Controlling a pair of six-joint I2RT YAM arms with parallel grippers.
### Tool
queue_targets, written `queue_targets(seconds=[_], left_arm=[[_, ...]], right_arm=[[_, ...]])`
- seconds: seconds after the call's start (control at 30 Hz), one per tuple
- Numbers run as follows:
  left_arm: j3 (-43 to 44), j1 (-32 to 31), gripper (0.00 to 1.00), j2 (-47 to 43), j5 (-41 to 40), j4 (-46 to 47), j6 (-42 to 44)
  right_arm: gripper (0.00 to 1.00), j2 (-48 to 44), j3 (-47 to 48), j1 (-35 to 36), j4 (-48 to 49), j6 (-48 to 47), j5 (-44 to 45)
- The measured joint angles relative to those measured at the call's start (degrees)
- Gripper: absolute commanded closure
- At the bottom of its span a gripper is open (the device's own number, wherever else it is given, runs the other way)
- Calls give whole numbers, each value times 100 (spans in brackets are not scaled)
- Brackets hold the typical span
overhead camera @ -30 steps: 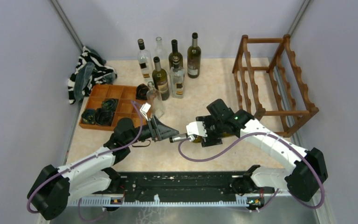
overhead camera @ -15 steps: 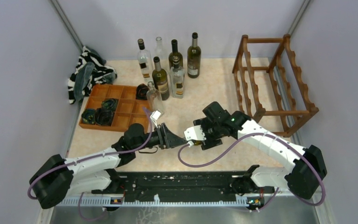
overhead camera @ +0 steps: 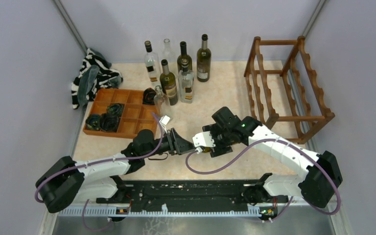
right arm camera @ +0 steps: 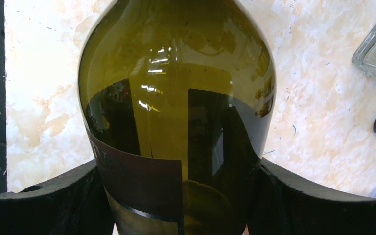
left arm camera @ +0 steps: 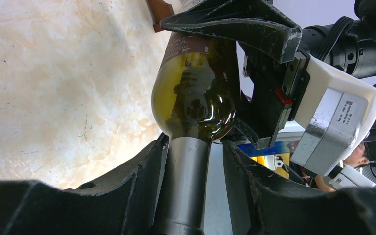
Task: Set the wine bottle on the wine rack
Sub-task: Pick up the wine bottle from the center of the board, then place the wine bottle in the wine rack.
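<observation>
A dark green wine bottle lies sideways just above the table, and my right gripper is shut on its labelled body. From above, the right gripper and left gripper meet at the front middle and hide most of the bottle. The left gripper is open around the foil-capped neck. One finger touches the neck and a gap shows at the other. The reddish-brown wine rack stands at the right rear, apart from both arms.
Several upright bottles stand at the back middle, with a small clear bottle nearer. An orange-brown compartment tray holding dark rolled items lies at the left. A striped cloth is behind it. Walls close both sides.
My left arm has reached right to the bottle's neck and its jaws have narrowed around it. The right gripper has kept its grip and shifted slightly left.
</observation>
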Motion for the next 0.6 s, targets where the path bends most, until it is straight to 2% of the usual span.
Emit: queue_targets(seconds=[0.13, 0.33, 0.47, 0.5, 0.57, 0.6], left_arm=[[-33, 0, 46, 7, -2, 101, -28], [-177, 2, 54, 7, 26, 348, -52], [-186, 2, 62, 48, 127, 483, -50], [-188, 2, 61, 59, 142, 511, -52], [-201, 2, 50, 92, 168, 588, -61], [-203, 4, 48, 111, 179, 599, -79]], right_arm=[[100, 7, 0, 0, 0, 39, -4], [100, 7, 0, 2, -2, 76, -39], [100, 7, 0, 2, -7, 85, -35], [100, 7, 0, 2, -11, 87, -35], [100, 7, 0, 2, -26, 87, -33], [100, 7, 0, 2, -26, 90, -31]])
